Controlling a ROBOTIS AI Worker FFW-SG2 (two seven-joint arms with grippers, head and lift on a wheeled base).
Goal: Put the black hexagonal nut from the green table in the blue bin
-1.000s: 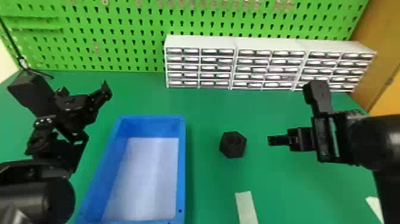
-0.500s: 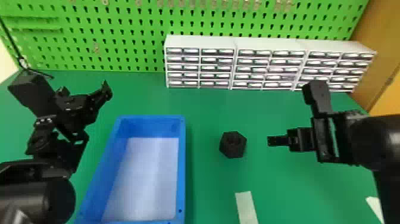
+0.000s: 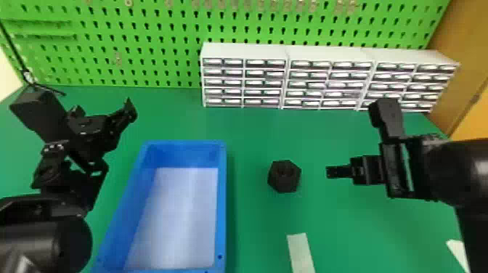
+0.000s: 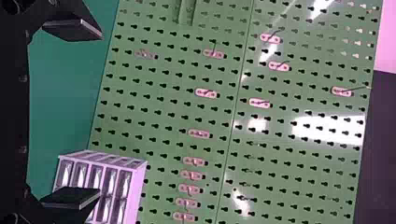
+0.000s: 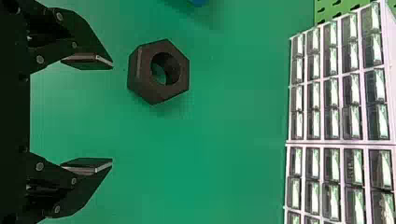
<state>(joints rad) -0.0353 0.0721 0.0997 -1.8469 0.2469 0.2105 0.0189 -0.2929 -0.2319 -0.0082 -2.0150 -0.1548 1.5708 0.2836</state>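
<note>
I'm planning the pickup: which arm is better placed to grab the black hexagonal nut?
Right, I'd judge: the open right claw is near the nut, while the left claw is across the blue bin from it.

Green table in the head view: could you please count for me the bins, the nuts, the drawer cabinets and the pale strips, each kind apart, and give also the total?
Blue bin: 1
Black hexagonal nut: 1
White drawer cabinets: 3
Pale strips: 2
Total: 7

Glossy blue plastic forms the bin [image 3: 222, 203]; the nut [image 5: 142, 77] looks matt.
</note>
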